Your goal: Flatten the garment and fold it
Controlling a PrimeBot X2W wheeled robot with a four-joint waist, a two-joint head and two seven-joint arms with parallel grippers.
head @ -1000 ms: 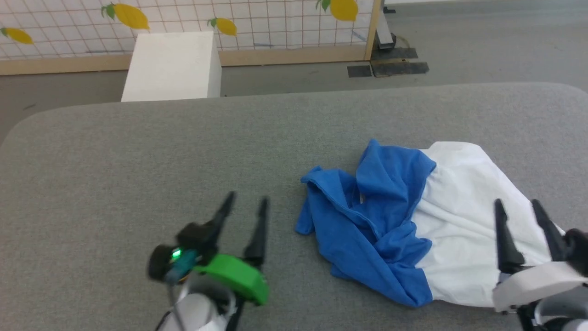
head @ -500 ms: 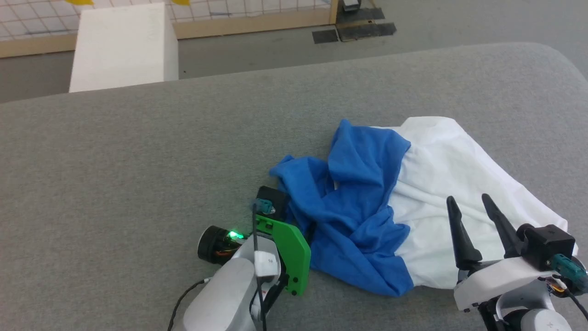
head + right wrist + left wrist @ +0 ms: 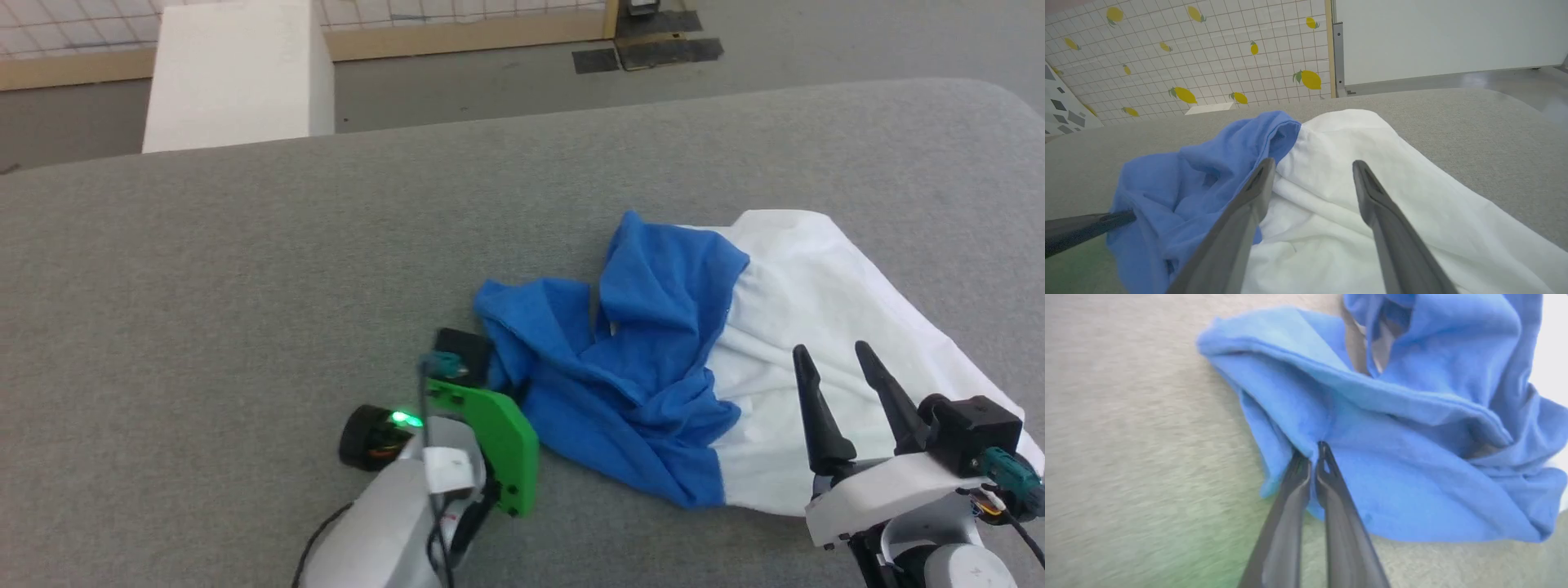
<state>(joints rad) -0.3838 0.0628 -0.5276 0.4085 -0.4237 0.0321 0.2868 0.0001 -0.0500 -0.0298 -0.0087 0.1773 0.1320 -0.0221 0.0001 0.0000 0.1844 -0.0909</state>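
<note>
Left pincer [image 3: 1312, 451]: fingers pressed nearly together, a fold of blue cloth pinched between the tips. The grip sits at the near-left edge of the garment [image 3: 784, 310], a little above the tabletop [image 3: 245, 286]. Blue fabric bunches up around the tips.

Right pincer [image 3: 830, 351]: fingers spread wide, nothing between them. It is poised over the white body of the garment, near its front right part. Cannot tell whether the tips touch the cloth.

Garment: crumpled, unfolded, right of centre on the grey tabletop. The blue sleeves and shoulders are heaped on the robot's left side. The white body spreads to the right, wrinkled where the colours meet.

Beyond the tabletop's far edge: a white box [image 3: 237, 77] on the floor, and a tiled wall [image 3: 1208, 61] printed with lemons.
</note>
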